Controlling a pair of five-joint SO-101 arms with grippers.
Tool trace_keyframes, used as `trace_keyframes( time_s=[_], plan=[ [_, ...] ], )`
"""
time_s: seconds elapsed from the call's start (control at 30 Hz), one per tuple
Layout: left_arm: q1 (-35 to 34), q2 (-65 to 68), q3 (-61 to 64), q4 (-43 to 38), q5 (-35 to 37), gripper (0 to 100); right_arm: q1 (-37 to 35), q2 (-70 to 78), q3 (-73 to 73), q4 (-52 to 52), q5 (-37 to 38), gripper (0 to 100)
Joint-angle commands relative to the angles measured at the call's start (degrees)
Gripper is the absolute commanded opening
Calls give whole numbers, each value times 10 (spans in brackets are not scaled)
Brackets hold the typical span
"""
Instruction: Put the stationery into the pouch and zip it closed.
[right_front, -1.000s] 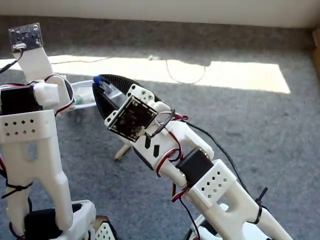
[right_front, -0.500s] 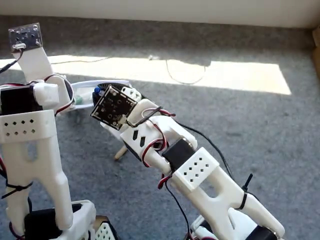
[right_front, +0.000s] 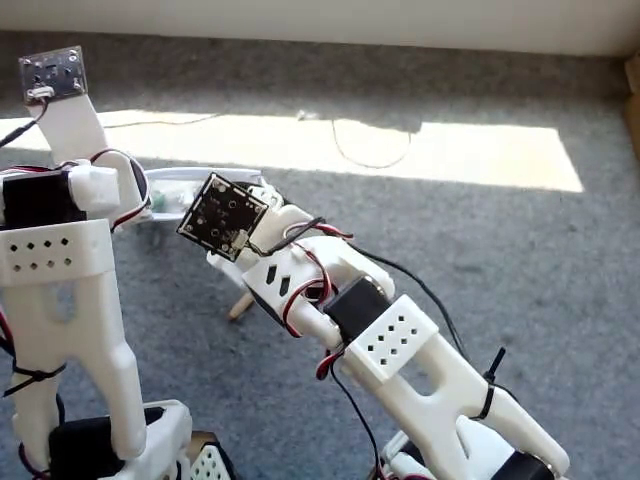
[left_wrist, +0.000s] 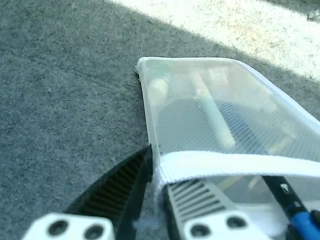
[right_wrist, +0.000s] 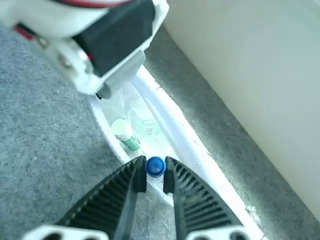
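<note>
A translucent white mesh pouch (left_wrist: 215, 115) is held up over the grey carpet with pens and a green-and-white item (right_wrist: 125, 134) inside. My left gripper (left_wrist: 152, 160) is shut on the pouch's white rim at one end and holds the mouth open. My right gripper (right_wrist: 153, 169) is shut on a blue-capped pen (right_wrist: 156, 165), its lower part already inside the open mouth of the pouch (right_wrist: 190, 145). The same blue pen (left_wrist: 295, 220) shows at the pouch mouth in the left wrist view. In the high view the pouch (right_front: 200, 178) peeks out between the two arms.
A pale wooden stick, perhaps a pencil (right_front: 241, 303), lies on the carpet under the right arm (right_front: 330, 290). The left arm (right_front: 60, 250) stands at the left edge. A thin cable (right_front: 370, 150) crosses the sunlit strip at the back. Open carpet lies to the right.
The right arm has swung left and down toward the pouch with the pen. Its fingers, seen in the high view a second ago, are now under its camera board. The left arm kept still.
</note>
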Motion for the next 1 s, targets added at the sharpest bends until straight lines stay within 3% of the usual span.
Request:
trace_keyframes(
  time_s=[0.0,0.53,0.97],
  plan=[
    [-3,-7,-14,-2,-3,7,4,15,-10,2,6,30],
    [-3,-6,-13,-2,-3,7,-54,101,-60,5,3,30],
    [-5,-6,-13,-2,-3,7,-30,102,-64,4,3,36]
  ],
)
